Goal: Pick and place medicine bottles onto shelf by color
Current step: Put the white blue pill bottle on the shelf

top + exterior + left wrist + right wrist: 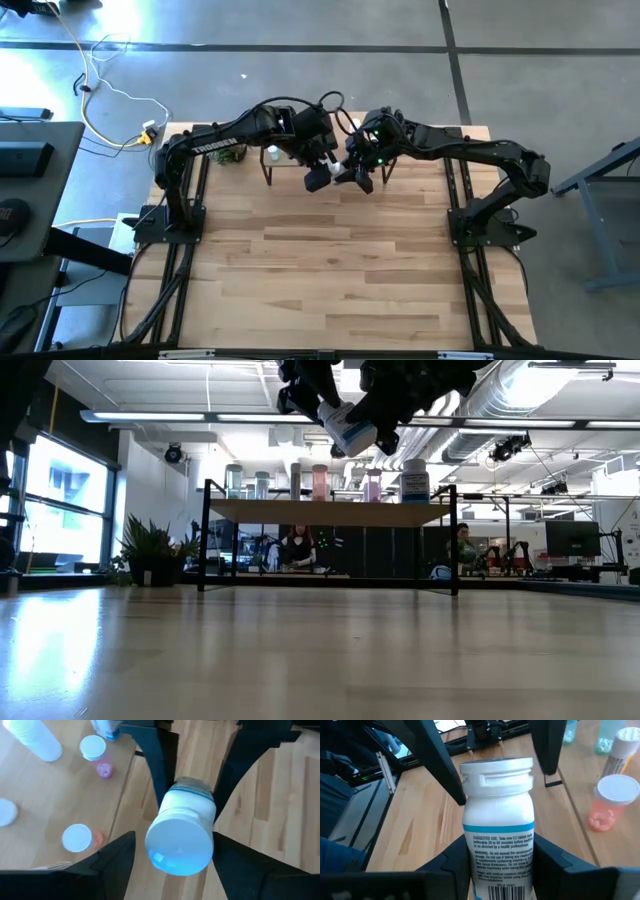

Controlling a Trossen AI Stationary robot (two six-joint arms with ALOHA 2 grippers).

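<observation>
A white medicine bottle (352, 428) with a blue-banded label and a white cap is in the air over the shelf's near edge, between both grippers. My right gripper (501, 870) is shut on it. My left gripper (177, 857) is open, one finger on each side of the cap (180, 842), with a sliver of wood showing beside one finger. The shelf (330, 512), a light-wood board on black legs, stands at the table's far side. Several bottles stand on it, among them a pink one (320, 480) and a white one (414, 478). My right gripper pinches the bottle between its two fingers on the lower, labelled body (501, 855), near the base. Its fingers lie across the bottle. The bottle is lifted clear and tilted, its cap (496, 775) pointing away from this gripper, toward the left one.
A small green plant (150, 550) stands left of the shelf. On the shelf board (50, 805) in the left wrist view stand a pink bottle (95, 752) and an orange one (80, 838), both white-capped. Bare tabletop (330, 270) stretches toward the near edge.
</observation>
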